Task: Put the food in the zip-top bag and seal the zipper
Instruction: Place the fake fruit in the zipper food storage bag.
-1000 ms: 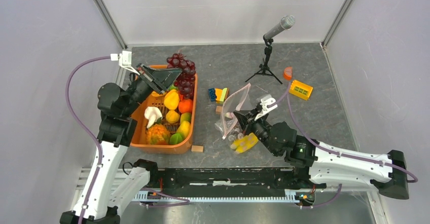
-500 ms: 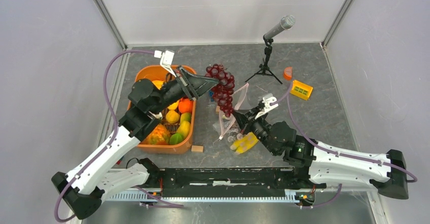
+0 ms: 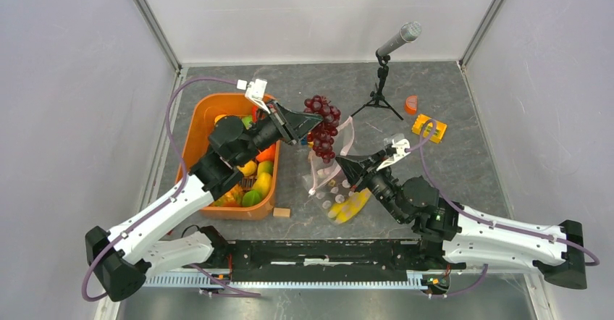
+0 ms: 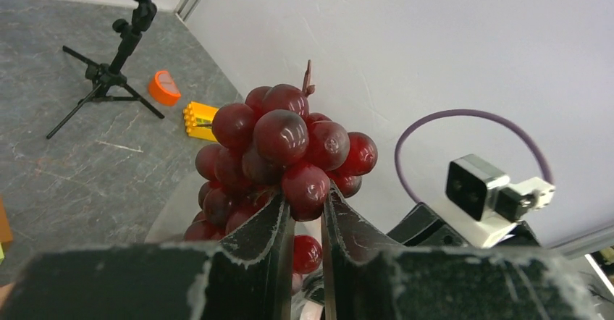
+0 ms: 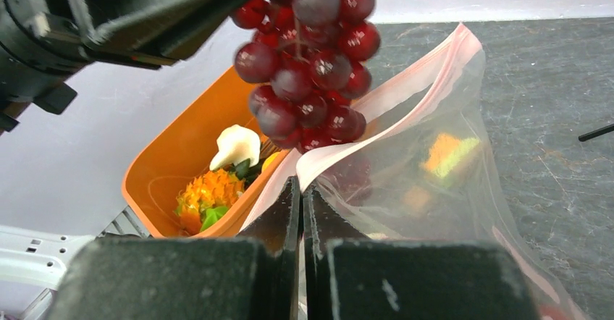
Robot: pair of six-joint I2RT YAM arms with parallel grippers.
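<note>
Loading step. Left claw [image 4: 308, 205] clamps a dark red plastic grape bunch [image 4: 289, 135] over the clear zip-top bag [image 5: 442, 197]; right claw [image 5: 302, 188] pinches its pale pink zipper strip [image 5: 405, 81]. Next: lower, release inside.

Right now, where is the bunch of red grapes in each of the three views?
Top external: the bunch of red grapes hangs near the centre, right of the orange tub.
Left wrist: the bunch is mid-picture, just beyond the jaws.
Right wrist: the bunch is top centre, above the zip-top bag.
Shared landmark: the left gripper holding the bunch.
</note>
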